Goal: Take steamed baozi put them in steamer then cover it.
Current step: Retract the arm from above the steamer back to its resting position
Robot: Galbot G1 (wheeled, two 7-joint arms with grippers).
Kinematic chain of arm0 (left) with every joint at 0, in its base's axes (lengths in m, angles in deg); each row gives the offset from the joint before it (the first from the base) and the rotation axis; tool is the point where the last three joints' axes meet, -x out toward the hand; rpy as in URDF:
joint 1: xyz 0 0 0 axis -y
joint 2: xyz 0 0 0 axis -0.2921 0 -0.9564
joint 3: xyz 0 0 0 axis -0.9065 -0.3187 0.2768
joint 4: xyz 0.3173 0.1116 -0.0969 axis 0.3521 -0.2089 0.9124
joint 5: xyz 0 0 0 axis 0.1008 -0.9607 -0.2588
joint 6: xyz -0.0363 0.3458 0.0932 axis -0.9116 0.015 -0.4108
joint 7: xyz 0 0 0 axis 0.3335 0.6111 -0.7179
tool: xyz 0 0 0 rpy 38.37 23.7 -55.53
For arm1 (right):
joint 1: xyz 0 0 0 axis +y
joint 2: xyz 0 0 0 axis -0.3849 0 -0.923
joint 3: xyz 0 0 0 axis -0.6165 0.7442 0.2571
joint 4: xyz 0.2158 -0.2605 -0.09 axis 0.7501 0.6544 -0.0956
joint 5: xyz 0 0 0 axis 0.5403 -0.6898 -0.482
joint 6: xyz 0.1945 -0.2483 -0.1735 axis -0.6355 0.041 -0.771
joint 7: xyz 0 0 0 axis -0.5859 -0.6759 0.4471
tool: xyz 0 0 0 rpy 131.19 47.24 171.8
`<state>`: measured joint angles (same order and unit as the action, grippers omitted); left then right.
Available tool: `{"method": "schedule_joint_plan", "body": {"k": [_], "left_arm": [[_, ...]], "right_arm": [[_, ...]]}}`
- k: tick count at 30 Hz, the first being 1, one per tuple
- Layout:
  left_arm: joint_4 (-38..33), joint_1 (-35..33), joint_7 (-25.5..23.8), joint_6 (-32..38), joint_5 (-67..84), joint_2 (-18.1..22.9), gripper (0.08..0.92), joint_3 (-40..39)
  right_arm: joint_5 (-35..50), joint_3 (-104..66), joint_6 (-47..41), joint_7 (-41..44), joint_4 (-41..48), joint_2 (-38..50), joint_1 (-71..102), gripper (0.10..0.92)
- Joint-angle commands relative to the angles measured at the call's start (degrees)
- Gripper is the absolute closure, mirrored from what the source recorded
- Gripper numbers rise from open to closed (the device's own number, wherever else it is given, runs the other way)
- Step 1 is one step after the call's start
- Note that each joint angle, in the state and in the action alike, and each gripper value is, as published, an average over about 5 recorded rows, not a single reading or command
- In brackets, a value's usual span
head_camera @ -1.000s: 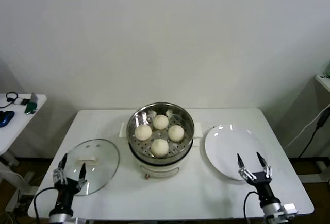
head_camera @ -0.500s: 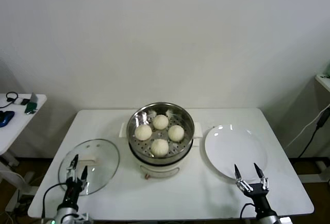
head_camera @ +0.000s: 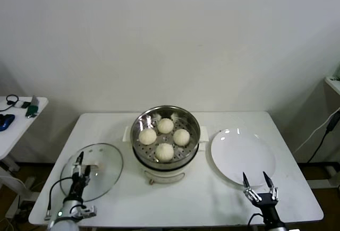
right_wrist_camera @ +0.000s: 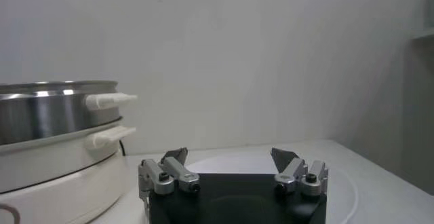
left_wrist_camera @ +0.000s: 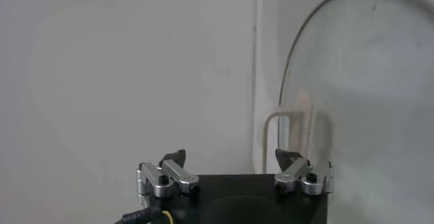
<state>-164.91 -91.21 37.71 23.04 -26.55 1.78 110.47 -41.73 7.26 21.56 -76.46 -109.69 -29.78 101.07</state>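
Four cream-white baozi [head_camera: 164,152] sit in the shiny steamer [head_camera: 142,119] on its white pot base at the table's middle. The steamer also shows in the right wrist view [right_wrist_camera: 47,110]. The glass cover [head_camera: 103,170] lies flat on the table to the left, its white bar handle [left_wrist_camera: 298,134] just ahead of my left gripper. My left gripper [head_camera: 82,166] is open and empty over the cover's near-left part; in its own view [left_wrist_camera: 234,156] the cover [left_wrist_camera: 366,89] lies to the right. My right gripper [head_camera: 259,182] is open and empty at the plate's front edge.
An empty white plate [head_camera: 234,146] lies right of the steamer and shows in the right wrist view [right_wrist_camera: 224,159]. A side table [head_camera: 13,125] with small items stands at far left. A wall runs behind the table.
My left gripper has moved forward onto the cover toward its handle and turned. My right gripper has drawn back a little toward the table's front edge.
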Motion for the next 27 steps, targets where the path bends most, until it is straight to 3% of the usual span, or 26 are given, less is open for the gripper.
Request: {"method": "schedule_joint_plan", "body": {"k": [1, 21, 24, 27], "left_arm": [[4.8, 3.8, 0.3, -0.2, -1.3, -1.2, 0.186, 0.0], [4.5, 2.7, 0.6, -0.2, -0.6, 0.4, 0.717, -0.4], [3.1, 2.3, 0.5, -0.5, 1.2, 0.1, 0.815, -0.3], [-1.2, 1.2, -0.4, -1.6, 5.2, -1.2, 0.858, 0.0]], "right_arm": [[-0.6, -0.2, 0.3, 0.0, -0.1, -0.6, 0.5, 0.203], [-2.2, 0.0, 0.7, -0.1, -0.1, -2.2, 0.5, 0.203], [-2.3, -0.1, 0.7, -0.2, -0.1, -2.3, 0.6, 0.203], [-3.9, -0.5, -0.2, -1.5, -0.3, -2.5, 0.6, 0.203]]}}
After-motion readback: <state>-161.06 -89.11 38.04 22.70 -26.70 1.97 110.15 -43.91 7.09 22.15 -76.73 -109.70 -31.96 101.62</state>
